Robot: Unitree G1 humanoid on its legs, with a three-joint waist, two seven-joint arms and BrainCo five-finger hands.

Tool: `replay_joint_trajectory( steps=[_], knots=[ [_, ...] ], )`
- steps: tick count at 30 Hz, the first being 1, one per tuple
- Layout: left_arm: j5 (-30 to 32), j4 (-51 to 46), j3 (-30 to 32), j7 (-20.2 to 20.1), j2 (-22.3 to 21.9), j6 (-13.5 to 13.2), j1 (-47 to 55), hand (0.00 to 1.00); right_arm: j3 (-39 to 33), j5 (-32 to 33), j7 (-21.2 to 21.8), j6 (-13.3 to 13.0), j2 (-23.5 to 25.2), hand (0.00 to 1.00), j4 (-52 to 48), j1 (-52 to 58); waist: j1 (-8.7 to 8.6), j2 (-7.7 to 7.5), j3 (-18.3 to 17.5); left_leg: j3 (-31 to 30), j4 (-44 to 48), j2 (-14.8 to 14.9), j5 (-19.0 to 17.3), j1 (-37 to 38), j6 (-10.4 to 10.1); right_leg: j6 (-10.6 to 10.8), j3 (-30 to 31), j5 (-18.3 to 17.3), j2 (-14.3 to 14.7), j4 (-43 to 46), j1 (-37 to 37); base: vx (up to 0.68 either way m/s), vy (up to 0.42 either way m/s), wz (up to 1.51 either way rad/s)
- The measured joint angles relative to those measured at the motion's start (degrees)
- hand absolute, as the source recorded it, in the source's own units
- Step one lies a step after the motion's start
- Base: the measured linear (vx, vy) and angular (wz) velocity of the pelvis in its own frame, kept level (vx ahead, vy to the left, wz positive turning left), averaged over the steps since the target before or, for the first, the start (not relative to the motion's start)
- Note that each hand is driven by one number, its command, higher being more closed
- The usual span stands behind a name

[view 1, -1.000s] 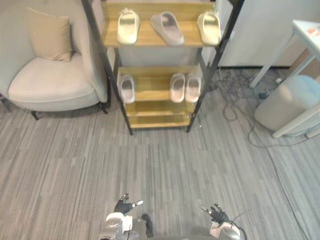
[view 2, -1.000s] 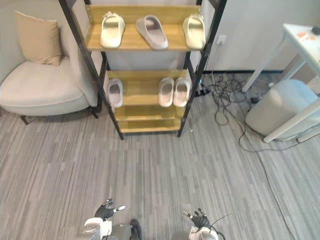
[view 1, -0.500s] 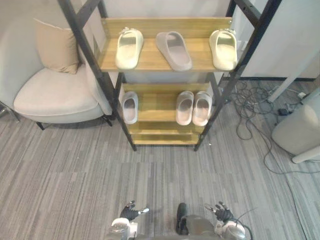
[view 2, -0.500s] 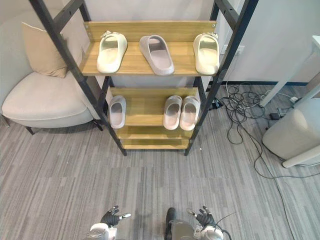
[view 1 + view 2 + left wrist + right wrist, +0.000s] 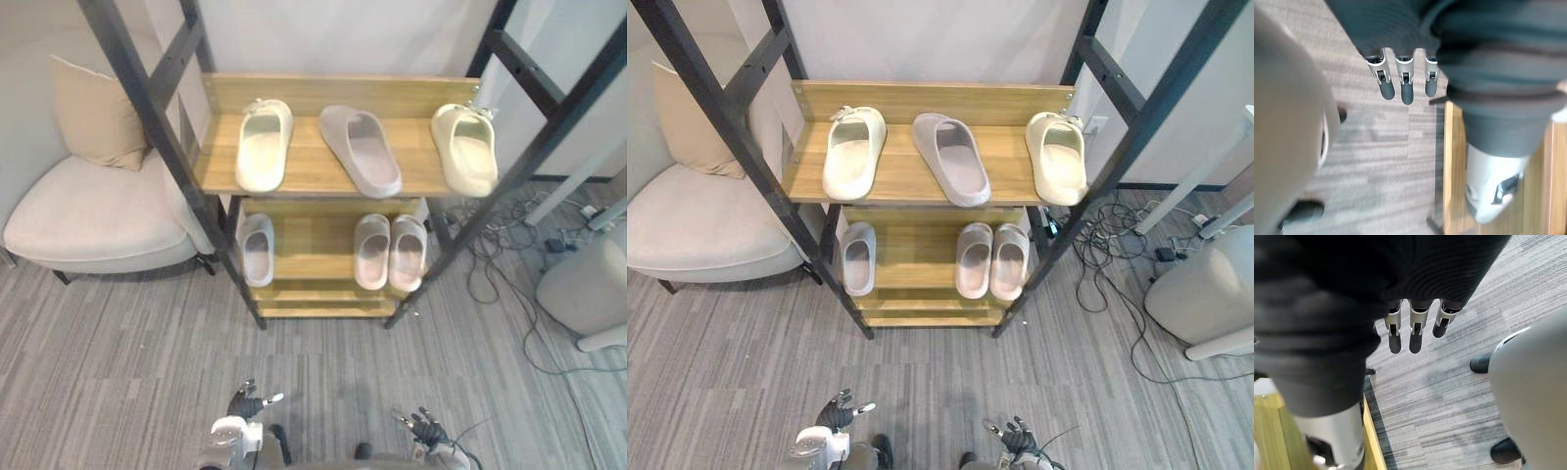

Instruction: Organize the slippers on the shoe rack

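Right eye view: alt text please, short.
A wooden shoe rack holds two cream slippers flanking an angled grey slipper on its upper shelf, and a single pale slipper left of a pale pair below. The left hand and right hand hang open and empty above the floor.

A pale armchair (image 5: 88,220) sits at nine o'clock in the head views, with a tan cushion (image 5: 93,113) leaning upright against its back at ten. Grey striped carpet (image 5: 118,372) covers the floor from seven round to five. Dark tangled cables (image 5: 500,259) lie on it at three, near a rounded pale-grey container (image 5: 588,284) at four. A white table leg (image 5: 1195,178) slants above that. A white wall (image 5: 931,39) stands at twelve.
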Motion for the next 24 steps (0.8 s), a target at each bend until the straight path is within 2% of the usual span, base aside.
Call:
replay_joint_trajectory(
  steps=[1, 2, 3, 5, 7, 8, 9, 11, 13, 15, 17, 21, 22, 23, 24],
  knots=[
    [-0.01, 0.2, -0.33, -0.02, 0.16, 0.02, 0.08, 0.0, 0.04, 0.0, -0.03, 0.02, -0.15, 0.0, 0.06, -0.45, 0.01, -0.01, 0.07, 0.79, -0.89, 0.03, -0.66, 1.26, -0.02, 1.13, 0.39, -0.98, -0.63, 6.16, -2.92, 0.16, 0.184, -0.44],
    [-0.07, 0.37, -1.08, 0.04, 0.8, 0.12, 0.02, 0.0, 0.3, -0.09, -0.01, 0.04, -0.13, 0.0, 0.0, -0.73, 0.0, -0.71, 0.45, 1.33, -1.81, -0.79, -0.85, 2.68, 0.3, 1.75, 0.4, -1.36, -2.29, 15.22, -6.68, 0.17, 0.148, -0.11],
    [-0.09, 0.72, -3.3, 0.03, 2.11, 0.32, 0.09, 0.0, 0.41, -0.03, 0.0, -0.06, 0.23, 0.0, -0.12, -0.59, -0.92, -1.79, 0.82, 1.34, -2.56, -2.12, -1.17, 4.49, 0.77, 1.09, -0.57, -2.75, -4.87, 24.62, -10.92, 0.14, 0.102, 0.06],
    [-0.16, 0.78, -4.12, 0.05, 2.71, 0.92, 0.1, 0.0, 0.53, -0.08, 0.01, -0.01, 0.61, 0.0, -0.11, -0.57, -1.25, -2.76, 0.56, 1.11, -3.11, -2.46, -1.41, 6.06, 0.78, -1.41, -2.73, -4.63, -5.62, 25.57, -11.99, 0.16, -0.006, 0.16],
    [-0.47, 0.7, -4.09, 0.04, 2.73, 0.86, 0.23, 0.0, 0.59, -0.25, 0.04, -0.04, 0.79, 0.0, -0.17, -0.63, -1.2, -2.74, 0.54, 0.34, -3.38, -2.04, -1.39, 6.76, 0.74, -2.25, -4.71, -5.06, -4.21, 17.75, -12.1, 0.24, -0.115, 0.2],
    [-0.49, 0.67, -4.07, 0.03, 2.92, 0.85, 0.25, 0.0, 0.9, -0.53, 0.05, -0.03, 0.93, 0.0, -0.13, -0.63, -1.12, -3.11, 0.33, 0.18, -3.37, -2.37, -1.44, 6.62, 0.61, -3.2, -4.54, -2.34, -3.45, 10.74, -12.0, 0.19, -0.141, 0.16],
    [-0.51, 0.82, -3.97, 0.06, 2.85, 0.93, 0.14, 0.0, 0.91, -0.98, 0.11, -0.01, 0.69, 0.0, 0.14, -0.64, -1.24, -3.35, -0.1, -0.56, -3.5, -2.59, -1.61, 6.61, -0.05, -3.85, -4.51, -2.15, -2.84, 6.84, -10.7, 0.22, -0.136, -0.02],
    [-0.38, 1.17, -4.03, -0.02, 1.39, 0.9, 0.61, 0.0, 0.92, -1.18, 0.15, 0.0, -0.98, 0.0, 0.6, -0.5, -1.03, 0.26, -1.03, -1.65, -5.21, -0.89, -1.16, 6.69, -0.83, -4.76, -4.75, 0.43, -0.07, 0.96, -8.52, 0.23, -0.098, -0.19],
    [-0.37, 2.11, -3.84, 0.0, 0.43, 0.96, 0.56, 0.0, 0.41, -1.09, 0.13, 0.06, -1.62, 0.0, 1.19, -0.5, -1.14, 1.94, -1.19, -2.14, -6.76, -0.25, -0.84, 8.74, -1.34, -4.94, -4.88, 1.71, 1.56, -3.41, -5.25, 0.18, -0.037, -0.16],
    [-0.31, 2.76, -3.66, -0.07, 0.19, 0.95, 0.71, 0.0, 0.37, -1.19, 0.18, 0.07, -1.58, 0.0, 2.01, 0.04, -1.41, 1.3, -2.07, -3.25, -7.84, -0.1, -0.03, 10.8, -2.28, -4.7, -4.98, 2.9, 2.44, -8.04, -1.31, 0.15, -0.02, -0.05],
    [0.15, 2.84, -3.65, -0.19, -0.16, 0.89, 0.86, 0.0, 0.37, -1.27, 0.25, 0.06, -1.51, 0.0, 2.21, 0.77, -1.49, 1.2, -3.37, -3.74, -8.01, -0.26, 0.05, 11.42, -2.29, -4.37, -4.95, 4.5, 2.83, -12.21, 1.18, 0.11, 0.019, -0.03],
    [0.32, 3.04, -3.64, -0.2, 0.18, 0.94, 0.88, 0.0, 0.34, -1.22, 0.43, 0.08, -1.11, 0.0, 2.55, 1.16, -1.58, 0.07, -4.39, -4.6, -6.75, -1.85, 0.06, 11.34, -2.29, -3.6, -4.6, 6.34, 2.0, -15.93, 3.0, 0.06, 0.064, -0.05],
    [0.35, 3.05, -3.64, -0.2, 0.21, 0.93, 0.86, 0.0, 0.35, -1.2, 0.44, 0.09, -1.1, 0.0, 2.55, 1.39, -1.57, -0.1, -4.48, -4.82, -5.34, -2.49, 0.06, 11.13, -2.29, -3.43, -4.44, 6.48, 1.32, -15.93, 3.3, 0.04, 0.103, 0.0],
    [0.52, 3.13, -3.55, -0.21, 0.41, 0.92, 0.85, 0.0, 0.34, -1.16, 0.46, 0.09, -0.99, 0.0, 2.47, 1.54, -1.45, -0.79, -4.52, -5.22, -1.36, -3.6, 0.09, 9.55, -2.26, -3.38, -4.44, 6.6, -0.53, -15.9, 3.94, 0.02, 0.168, 0.09],
    [0.99, 3.58, -3.48, -0.23, 0.85, 0.78, 0.36, 0.0, 0.23, -1.2, 0.44, 0.16, -0.36, 0.0, 2.53, 1.25, -1.36, -2.86, -3.59, -6.12, 2.42, -4.82, -1.48, 7.17, -0.95, -3.28, -4.66, 6.67, -3.47, -15.92, 4.94, -0.02, 0.198, 0.15]
  ],
)
